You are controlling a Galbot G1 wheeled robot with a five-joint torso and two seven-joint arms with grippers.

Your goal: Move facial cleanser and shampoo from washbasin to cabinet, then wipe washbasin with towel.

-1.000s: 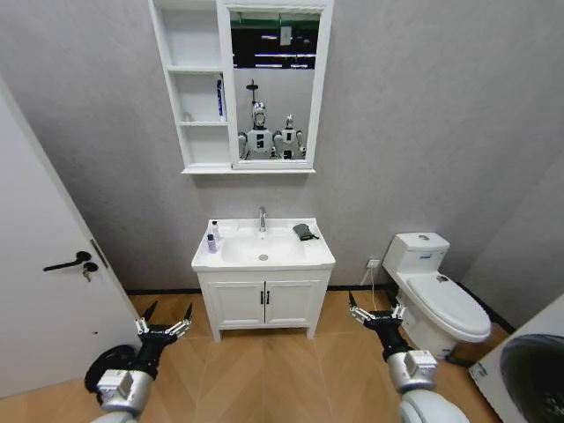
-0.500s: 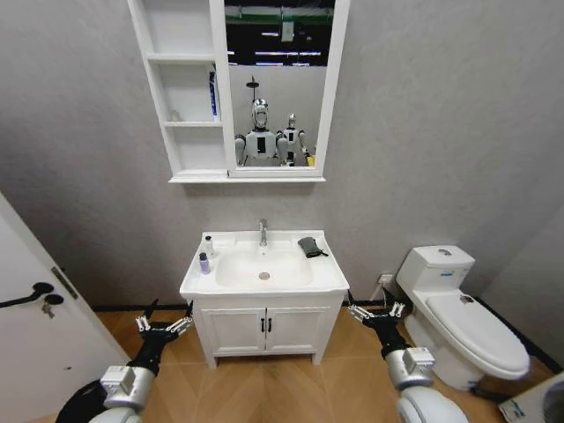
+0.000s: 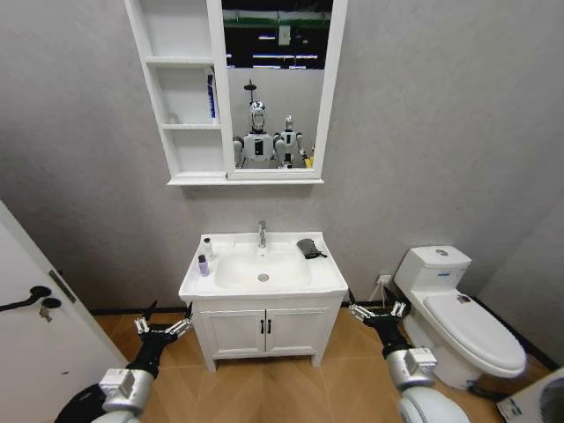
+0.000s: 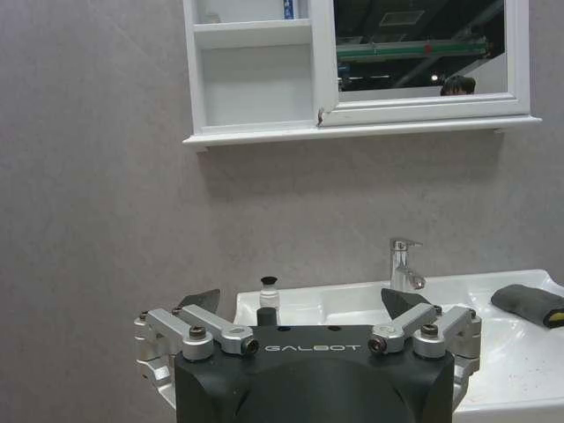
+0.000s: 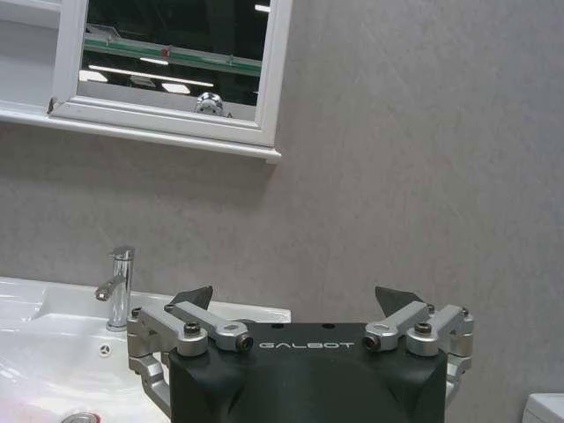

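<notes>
The white washbasin [image 3: 328,275] stands against the wall ahead, with a chrome tap [image 3: 262,233]. On its left rim stand a white bottle [image 3: 208,248] and a light purple bottle with a dark cap [image 3: 203,264]; I cannot tell which is the facial cleanser and which the shampoo. The dark towel [image 3: 307,248] lies bunched on the right rim. Up on the wall hangs the cabinet [image 3: 181,150], holding a blue item [image 3: 211,95]. My left gripper [image 3: 163,322] and right gripper [image 3: 374,311] hang open and empty, low on either side of the vanity. The left wrist view shows the left gripper [image 4: 300,301], a bottle [image 4: 268,295] and the towel [image 4: 529,304].
A white-framed mirror [image 3: 278,88] adjoins the cabinet. A white toilet [image 3: 458,317] stands right of the low two-door vanity [image 3: 264,330]. A white door [image 3: 26,352] with a black handle is close on the left. Wooden floor lies before the vanity.
The whole head view has shifted and the washbasin now looks larger and more central, so the camera has moved closer. Both grippers stay open and held as before.
</notes>
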